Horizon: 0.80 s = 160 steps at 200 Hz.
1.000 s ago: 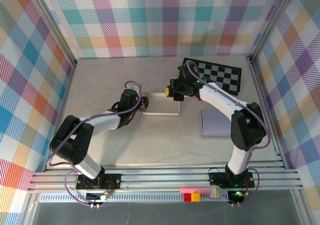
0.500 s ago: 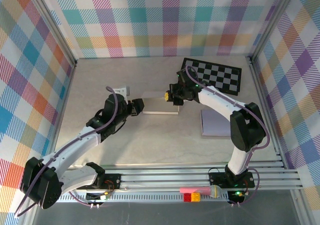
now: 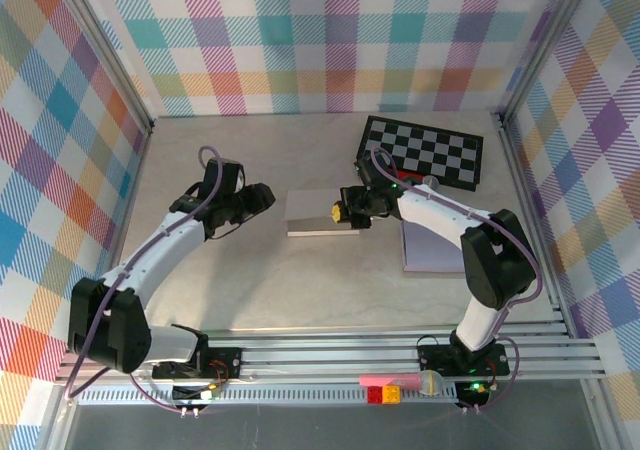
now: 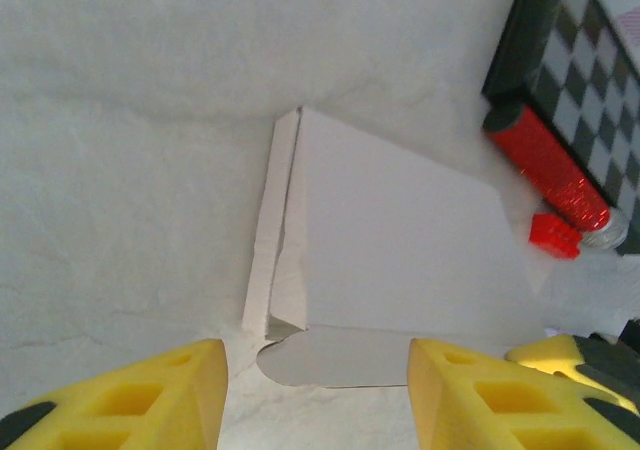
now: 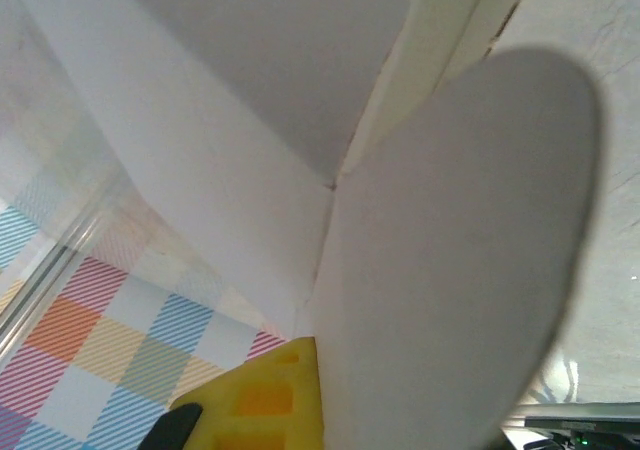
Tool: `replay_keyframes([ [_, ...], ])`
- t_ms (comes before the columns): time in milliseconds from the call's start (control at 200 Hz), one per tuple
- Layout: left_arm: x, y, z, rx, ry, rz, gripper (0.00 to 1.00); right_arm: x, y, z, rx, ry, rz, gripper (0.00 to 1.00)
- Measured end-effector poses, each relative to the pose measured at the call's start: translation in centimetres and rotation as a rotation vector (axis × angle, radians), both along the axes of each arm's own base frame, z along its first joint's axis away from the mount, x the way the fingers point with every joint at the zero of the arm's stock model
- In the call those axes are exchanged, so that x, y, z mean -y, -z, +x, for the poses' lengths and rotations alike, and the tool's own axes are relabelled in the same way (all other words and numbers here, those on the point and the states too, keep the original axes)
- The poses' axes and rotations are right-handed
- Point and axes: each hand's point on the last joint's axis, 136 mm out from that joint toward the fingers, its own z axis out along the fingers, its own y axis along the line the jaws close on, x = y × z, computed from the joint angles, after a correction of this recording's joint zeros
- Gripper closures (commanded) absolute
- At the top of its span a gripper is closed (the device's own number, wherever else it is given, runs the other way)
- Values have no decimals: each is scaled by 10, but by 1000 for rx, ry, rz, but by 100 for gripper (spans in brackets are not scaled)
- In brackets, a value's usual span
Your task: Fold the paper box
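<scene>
Pale grey tabletop (image 3: 250, 280) inside pastel plaid walls, with two robot arms working on a partly folded white paper box (image 3: 320, 210).

Sitting at the table's centre, just left of a black-and-white checkerboard mat (image 3: 425, 152), the box is standing with its walls raised and its lid tilted over it, showing a narrow side strip along its left edge and a rounded tab poking out toward the left wrist camera. The right gripper (image 3: 345, 211) is moving above the box's right part, pinched together, apparently on a rounded flap that is looming beside its yellow finger in the right wrist view. The left gripper (image 3: 262, 198) is hovering just left of the box, fingers apart and gripping nothing. For a clean fold, the right gripper should probably be anchoring its flap while the left one is coming in low, steadying the narrow strip without crumpling the corner.
</scene>
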Motion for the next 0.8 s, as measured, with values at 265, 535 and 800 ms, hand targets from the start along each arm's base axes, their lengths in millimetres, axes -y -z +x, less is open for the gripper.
replay_keyframes([
  [265, 21, 38, 9, -153, 50, -64, 51, 2, 2, -10, -9, -66, -26, 73],
  [535, 34, 46, 24, -172, 107, -73, 57, 7, -20, -14, 40, -195, -84, 44],
  [800, 38, 57, 23, -199, 136, -81, 68, 19, -41, -20, 101, -300, -109, 42],
])
